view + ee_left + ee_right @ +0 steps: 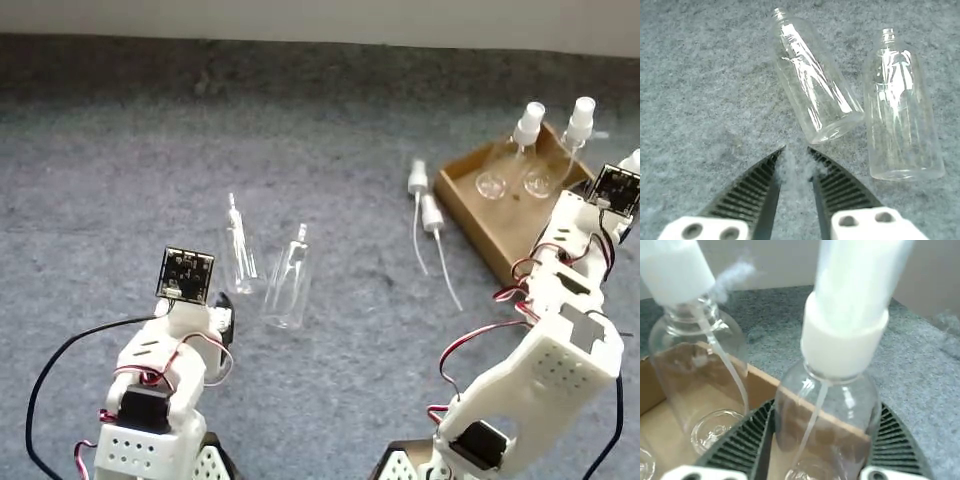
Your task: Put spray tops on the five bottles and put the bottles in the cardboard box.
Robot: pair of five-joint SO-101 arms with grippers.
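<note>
left arm folded low at 7 o'clock, left gripper (796, 148) slightly parted, empty, two bare bottles (815, 85) lying at its 12 to 1 | right arm stretched toward 2 o'clock, right gripper (826, 412) clamped on capped bottle (830, 390) at cardboard box (472, 222) edge

the white spray top (850, 305) on the clear plastic bottle (840, 400) between the jaws of the right gripper (826, 409) is blurred and cut off above, and that bottle's base is cut off below. in the high view, a third capped bottle (632, 160) is cut by the picture's edge and mostly hidden behind the right arm's black wrist board (618, 190).
</note>
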